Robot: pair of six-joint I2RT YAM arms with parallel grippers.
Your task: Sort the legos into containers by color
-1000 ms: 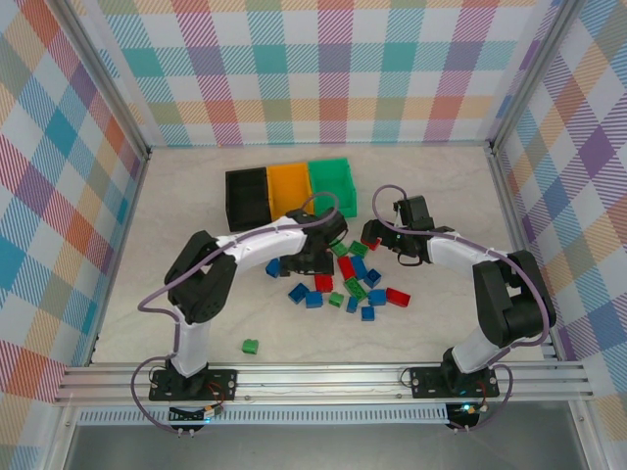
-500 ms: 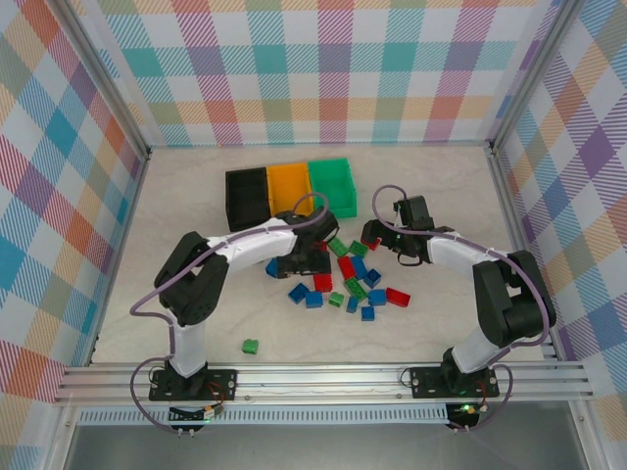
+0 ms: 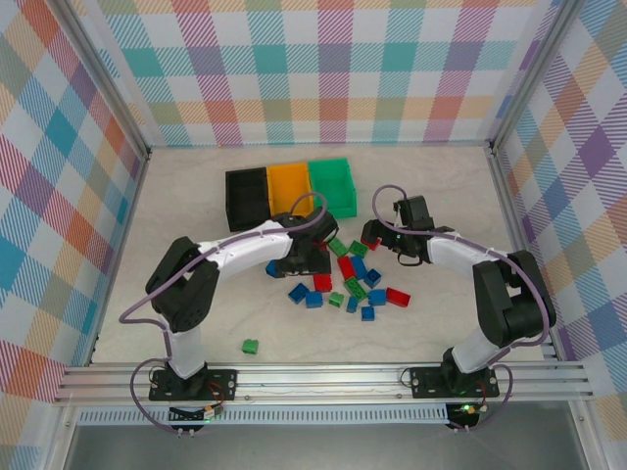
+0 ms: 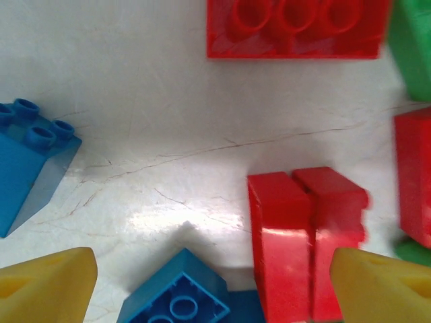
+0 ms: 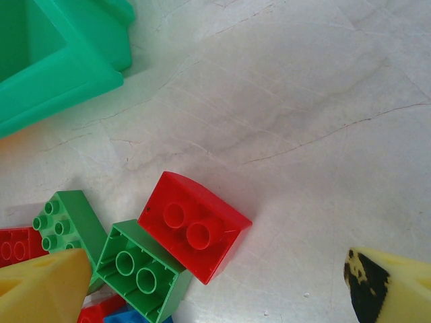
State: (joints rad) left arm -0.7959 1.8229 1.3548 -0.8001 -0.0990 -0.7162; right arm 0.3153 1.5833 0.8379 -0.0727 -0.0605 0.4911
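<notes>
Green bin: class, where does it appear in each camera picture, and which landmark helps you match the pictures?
Top external: the green bin is the rightmost of three bins in a row, behind the brick pile.
Right wrist: the bin's corner sits at upper left.
Left wrist: this camera faces pile bricks, with a blue brick at left.
Shared landmark: the red two-stud brick, lower centre in the right wrist view.

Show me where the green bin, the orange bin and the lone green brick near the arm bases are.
green bin (image 3: 331, 178), top external view, on its bare inside.
orange bin (image 3: 288, 184), top external view, on its bare inside.
lone green brick (image 3: 251, 346), top external view, on the brick's middle.
</notes>
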